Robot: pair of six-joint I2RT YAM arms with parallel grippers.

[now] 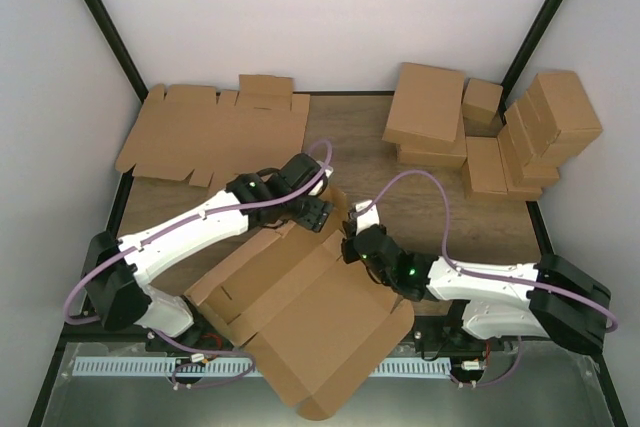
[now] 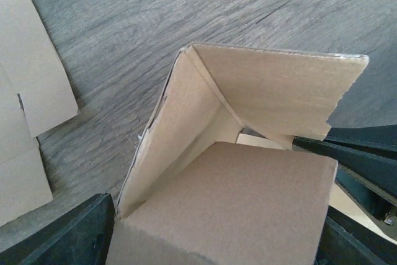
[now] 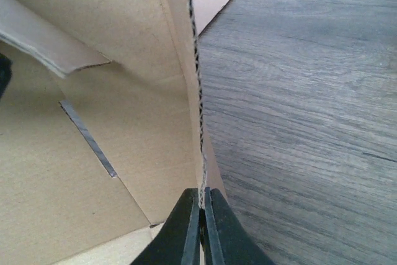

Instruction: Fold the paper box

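Note:
The paper box (image 1: 300, 317), a brown cardboard blank with some flaps raised, lies at the near middle of the table. My left gripper (image 1: 315, 209) is at its far corner. In the left wrist view its jaws (image 2: 211, 215) stand wide apart with a flat box panel (image 2: 236, 197) between the fingers (image 2: 74, 234); a raised wall and a folded flap (image 2: 273, 91) stand beyond. My right gripper (image 1: 352, 237) is at the box's far right edge. In the right wrist view it (image 3: 202, 200) is shut on the upright edge of a box wall (image 3: 197, 91).
Flat brown blanks (image 1: 215, 132) lie stacked at the back left; one shows in the left wrist view (image 2: 28, 91). Closed brown boxes (image 1: 430, 112) and smaller ones (image 1: 550, 122) are piled at the back right. Bare wooden table (image 1: 360, 147) lies between them.

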